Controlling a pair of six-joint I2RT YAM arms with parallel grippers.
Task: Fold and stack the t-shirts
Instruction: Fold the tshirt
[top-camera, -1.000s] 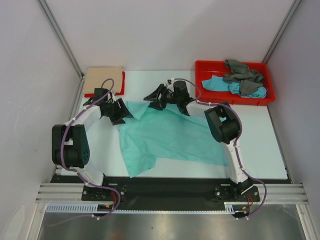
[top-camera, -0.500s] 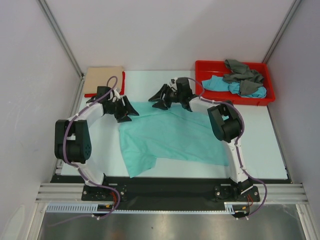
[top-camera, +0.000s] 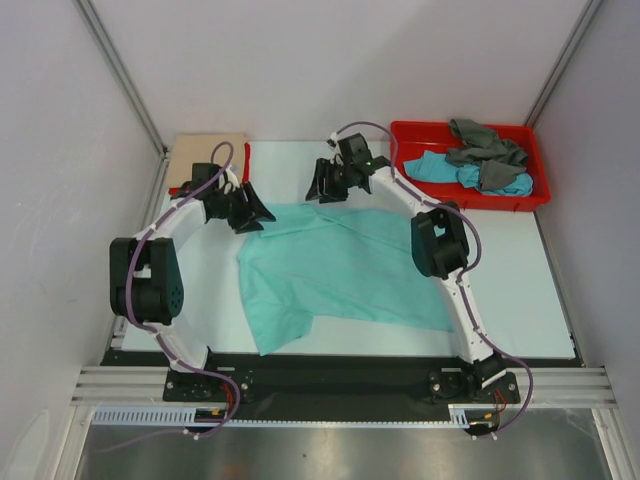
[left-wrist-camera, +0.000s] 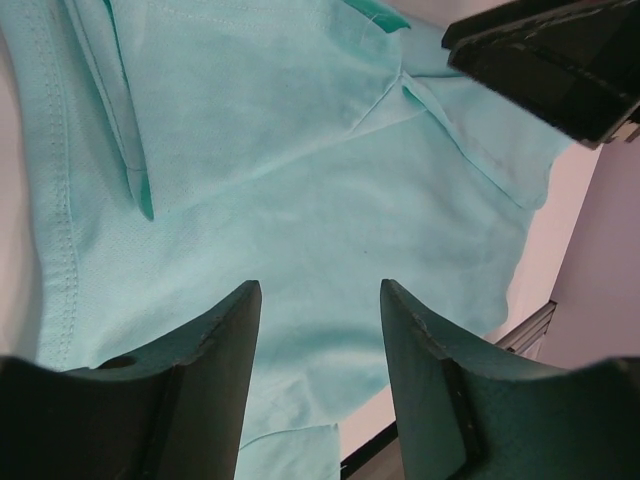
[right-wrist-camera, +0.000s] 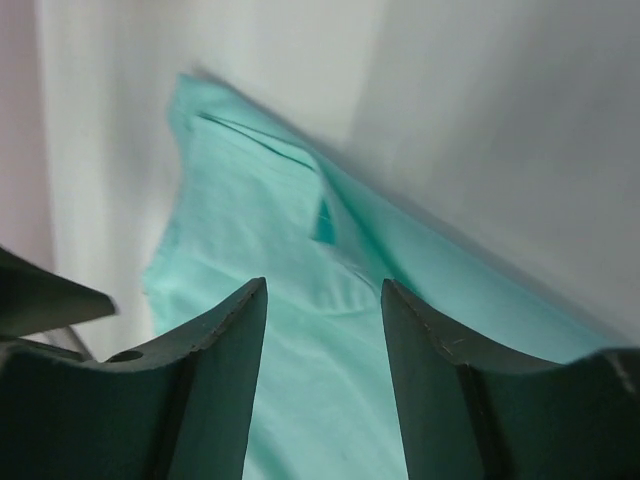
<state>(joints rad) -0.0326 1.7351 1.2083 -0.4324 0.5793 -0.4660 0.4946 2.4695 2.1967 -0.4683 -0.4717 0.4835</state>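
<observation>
One mint-green t-shirt (top-camera: 340, 270) is spread on the table (top-camera: 530, 280), its far edge partly masked by the arms; the left gripper (top-camera: 247, 210) and right gripper (top-camera: 325, 185) are each seen part open, nothing held. Farther back, one beige t-shirt (top-camera: 205, 158) is laid over a red t-shirt (top-camera: 246, 162), only an edge showing; two t-shirts, turquoise-blue (top-camera: 435, 168) and grey (top-camera: 485, 145), lie crumpled in the red tray (top-camera: 500, 203).

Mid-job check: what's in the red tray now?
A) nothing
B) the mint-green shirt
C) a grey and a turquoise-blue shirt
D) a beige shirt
C: the grey shirt lies crumpled over the turquoise-blue shirt inside the red tray, while the mint-green shirt is spread on the table.
</observation>
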